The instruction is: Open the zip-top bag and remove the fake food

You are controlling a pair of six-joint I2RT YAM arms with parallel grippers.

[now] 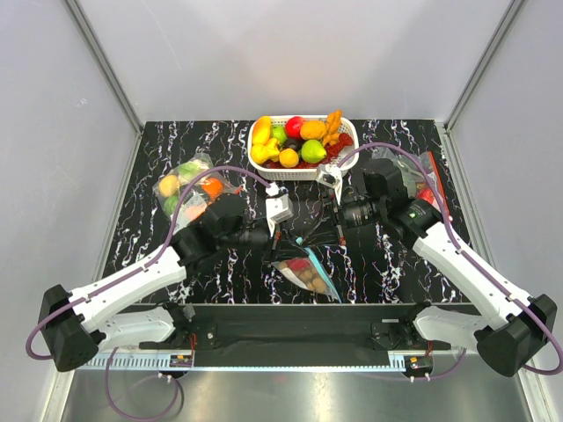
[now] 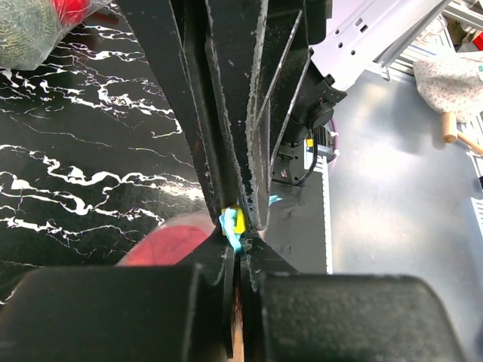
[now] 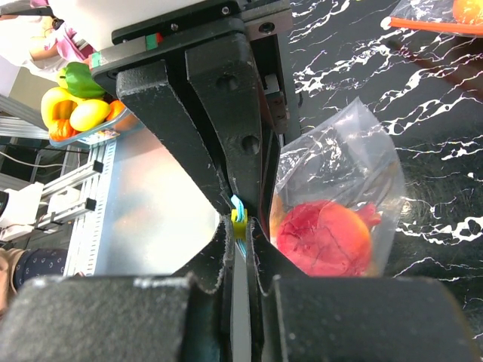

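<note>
Near the front edge of the table (image 1: 396, 272), between the two arms, the zip-top bag (image 1: 305, 274) is seen, with the red fruit (image 3: 324, 237) and the brown balls (image 1: 310, 281) held inside it. Its teal strip (image 2: 228, 228) is pinched by the left gripper (image 2: 235, 230), whose fingers are pressed together on it, and likewise by the right gripper (image 3: 238, 220). Farther back, a bag of fruit (image 1: 189, 185) is set at the left, and a white basket (image 1: 303, 173) of fruit at the far edge.
</note>
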